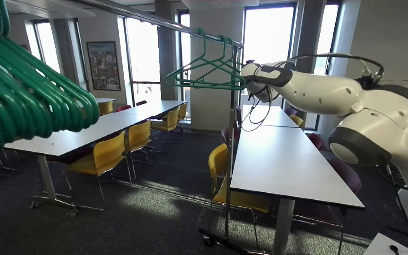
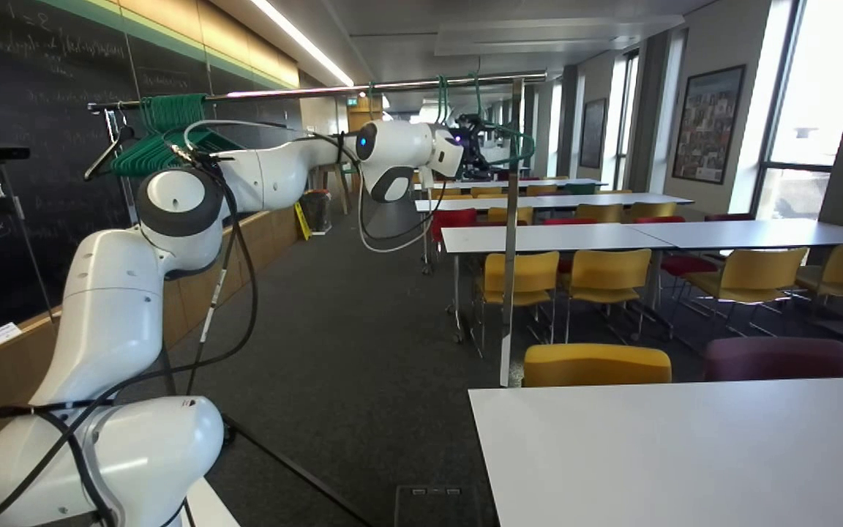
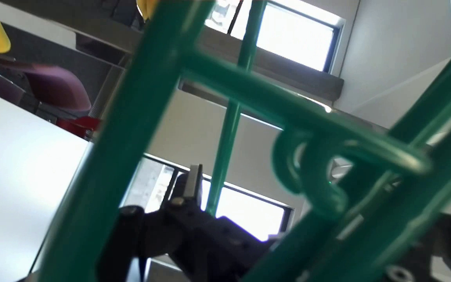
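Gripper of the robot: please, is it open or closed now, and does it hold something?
Gripper: open, gripping nothing; a green hanger is close to it in the wrist view.

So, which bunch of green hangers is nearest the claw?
The sparse bunch, hanging right beside the claw; the tightly packed bunch hangs far along the rail, on the blackboard side.

Floor (image 2: pixel 348 329): dark grey carpet, sunlit patches (image 1: pixel 151 205) in an exterior view
Walls (image 1: pixel 388 35): pale
Windows (image 1: pixel 143 53): tall, dark-framed, daylight blown out white
Chalkboard (image 2: pixel 48 95): dark, written on, along left side in an exterior view
Ceiling light (image 2: pixel 301 42): long strip, lit
Tables (image 1: pixel 289 152): white-topped, metal-legged, in rows
Chairs (image 1: pixel 110 156): yellow, red, purple; metal legs; along tables
Poster (image 1: pixel 103 66): framed, between windows, both exterior views
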You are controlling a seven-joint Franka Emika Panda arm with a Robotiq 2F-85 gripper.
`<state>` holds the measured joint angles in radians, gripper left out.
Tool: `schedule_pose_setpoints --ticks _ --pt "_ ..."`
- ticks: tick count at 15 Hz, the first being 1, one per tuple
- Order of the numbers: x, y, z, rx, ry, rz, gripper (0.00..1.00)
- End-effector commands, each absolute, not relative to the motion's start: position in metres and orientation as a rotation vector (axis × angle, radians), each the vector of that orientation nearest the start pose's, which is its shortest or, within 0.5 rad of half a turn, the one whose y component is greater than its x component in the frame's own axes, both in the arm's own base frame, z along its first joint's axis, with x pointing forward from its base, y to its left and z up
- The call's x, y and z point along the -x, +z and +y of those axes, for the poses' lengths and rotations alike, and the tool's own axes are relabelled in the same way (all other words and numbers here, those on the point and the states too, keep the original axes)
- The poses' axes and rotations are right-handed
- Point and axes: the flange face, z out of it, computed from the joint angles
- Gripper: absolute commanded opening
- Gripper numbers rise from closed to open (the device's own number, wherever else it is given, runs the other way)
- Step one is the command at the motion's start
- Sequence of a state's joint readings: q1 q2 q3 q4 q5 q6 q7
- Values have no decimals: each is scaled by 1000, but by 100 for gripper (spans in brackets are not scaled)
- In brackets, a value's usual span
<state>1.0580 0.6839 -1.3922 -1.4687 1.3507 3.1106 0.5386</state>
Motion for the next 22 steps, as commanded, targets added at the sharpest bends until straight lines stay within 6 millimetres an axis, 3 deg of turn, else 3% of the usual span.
schedule_pose_setpoints --ticks 1,7,11,13,15,18,22 --pt "-623 661 -16 1401 -1387 1355 100" --pt "-582 566 -49 1481 -1077 1502 100" --pt "-553 489 -87 1563 -893 1653 100" --pt "-534 460 -108 1660 -812 1719 100" --pt "-513 449 -125 1813 -774 1729 100" --pt "-491 448 -139 1993 -599 1618 100" --pt "-470 480 -129 2082 -381 1370 100"
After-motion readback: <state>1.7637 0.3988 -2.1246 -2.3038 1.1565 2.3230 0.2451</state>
